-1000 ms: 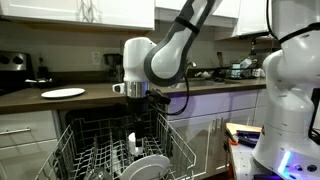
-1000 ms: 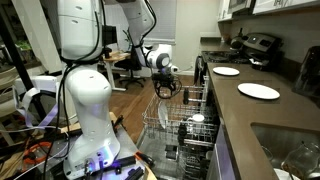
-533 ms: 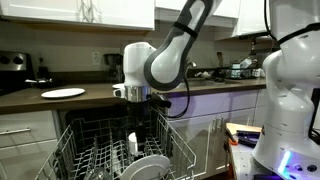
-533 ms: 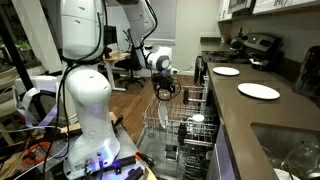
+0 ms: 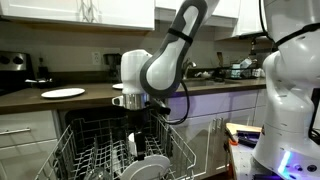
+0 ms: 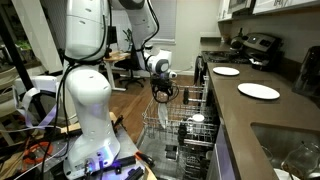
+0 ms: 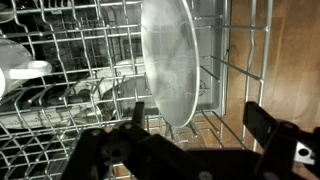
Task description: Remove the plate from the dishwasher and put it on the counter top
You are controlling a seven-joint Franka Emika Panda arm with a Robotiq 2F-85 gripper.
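The plate point(image 7: 168, 60) stands on edge between the tines of the dishwasher's wire rack point(image 7: 60, 40), pale grey-white and round. In the wrist view my gripper point(image 7: 200, 120) is open just above it, one dark finger point(image 7: 137, 112) beside the plate's lower rim and the other point(image 7: 262, 125) well off to the right. In an exterior view the gripper point(image 5: 137, 140) reaches down into the pulled-out rack point(image 5: 80, 140), with the plate point(image 5: 150, 167) below it. The gripper point(image 6: 163, 92) also hangs over the rack point(image 6: 185, 135) in an exterior view. The dark brown counter top point(image 5: 30, 98) runs behind.
A white cup point(image 7: 25, 75) sits in the rack left of the plate. Two thin white plates point(image 6: 226, 71) point(image 6: 259, 91) lie on the counter top point(image 6: 240, 115). The white base of my arm stands beside the dishwasher.
The arm has dropped a little lower toward the rack and shifted slightly sideways. The jaws have stayed open and the plate has not moved.
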